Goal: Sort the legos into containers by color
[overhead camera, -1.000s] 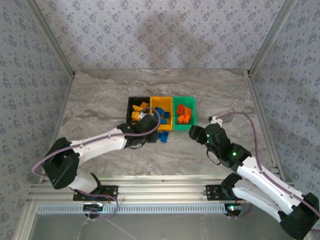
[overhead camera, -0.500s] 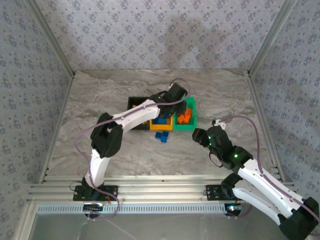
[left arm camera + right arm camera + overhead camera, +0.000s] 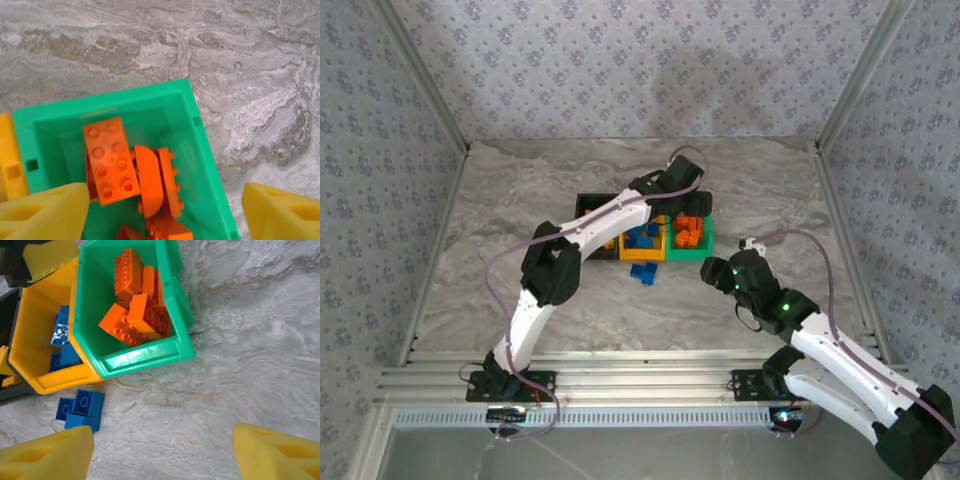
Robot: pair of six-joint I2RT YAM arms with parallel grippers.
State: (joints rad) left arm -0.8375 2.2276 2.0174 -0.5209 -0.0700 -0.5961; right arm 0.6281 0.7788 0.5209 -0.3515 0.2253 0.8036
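Observation:
Three containers stand in a row: black (image 3: 584,204), yellow-orange (image 3: 642,253) and green (image 3: 705,238). Red-orange legos (image 3: 110,160) lie piled in the green bin (image 3: 45,117), also seen in the right wrist view as red-orange legos (image 3: 135,310). Blue legos (image 3: 62,330) lie in the yellow-orange bin (image 3: 50,377). A couple of blue legos (image 3: 80,410) sit loose on the table in front of it. My left gripper (image 3: 162,212) hovers open over the green bin, holding nothing. My right gripper (image 3: 161,455) is open above bare table, right of the loose blue legos.
The left arm (image 3: 590,225) stretches across the black bin and hides most of it. The marble table (image 3: 520,180) is bounded by patterned walls, with a metal rail (image 3: 620,380) at the near edge. Open room lies right of the green bin.
My left arm swung from the front of the bins out over the green bin, and its gripper went from shut to open. The right gripper barely shifted.

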